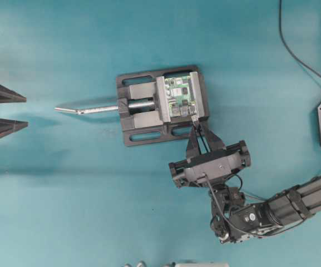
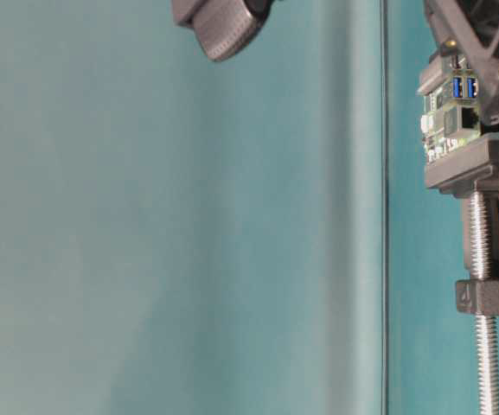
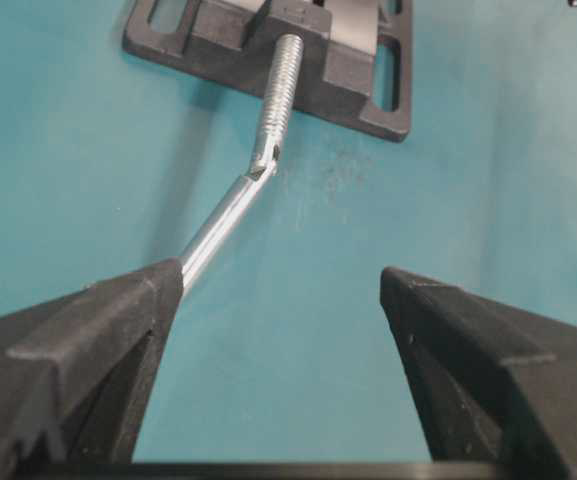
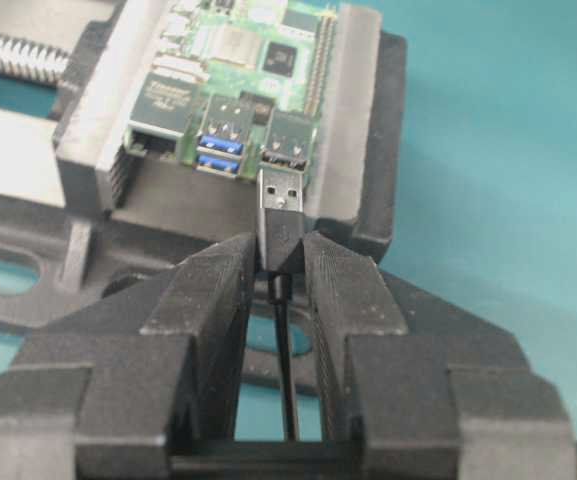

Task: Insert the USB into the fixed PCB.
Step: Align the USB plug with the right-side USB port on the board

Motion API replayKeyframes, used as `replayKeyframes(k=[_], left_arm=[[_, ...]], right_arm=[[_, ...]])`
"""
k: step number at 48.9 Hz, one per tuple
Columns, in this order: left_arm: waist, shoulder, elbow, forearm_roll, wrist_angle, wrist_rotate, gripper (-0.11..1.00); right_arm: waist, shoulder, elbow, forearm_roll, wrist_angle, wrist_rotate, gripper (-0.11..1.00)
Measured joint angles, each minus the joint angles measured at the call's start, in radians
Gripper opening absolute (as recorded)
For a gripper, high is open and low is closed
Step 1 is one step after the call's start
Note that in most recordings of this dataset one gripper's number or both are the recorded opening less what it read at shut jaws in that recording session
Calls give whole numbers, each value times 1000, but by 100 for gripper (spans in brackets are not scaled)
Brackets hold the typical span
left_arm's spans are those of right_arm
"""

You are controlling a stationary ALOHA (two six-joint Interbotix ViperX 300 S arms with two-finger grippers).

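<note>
USB [image 4: 281,215] plug is pinched between the right gripper [image 4: 280,262] fingertips, metal tip pointing out ahead, cable trailing back between the fingers. Tip sits just short of the PCB [image 4: 230,60] edge, right in front of the right-hand stacked port, the one without the blue inserts. Looks roughly lined up in the wrist view, maybe a touch low; hard to call exactly. Not yet in: the whole silver shell of the plug shows.

PCB is clamped in the vise [image 1: 161,105], ports facing the right gripper. Overhead view agrees: right gripper [image 1: 195,129] tips at the near corner of the board [image 1: 181,95], plug just beside the port edge. Table-level view shows the blue ports on the board [image 2: 450,111], but the plug itself is hidden there.

Status as I read it: grasp done, approach and coarse alignment done. Left: fine alignment, then the push into the socket, then release.

Left gripper [image 3: 280,300] is idle, jaws wide apart, nothing in them, well away from the vise [image 3: 268,45] and pointing at the screw handle [image 3: 230,205]. In the overhead view it sits at the far left edge [image 1: 15,111].
</note>
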Motion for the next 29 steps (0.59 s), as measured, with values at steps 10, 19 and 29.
replayKeyframes(k=[10,19,29], left_arm=[[0,0,0,0,0,0,95],[0,0,0,0,2,0,95],[0,0,0,0,0,0,95]], right_arm=[[-3,0,-2,8,-3,0,21],[-3,0,-3,9,-3,0,21],[-5,0,-5,2,-3,-2,21]])
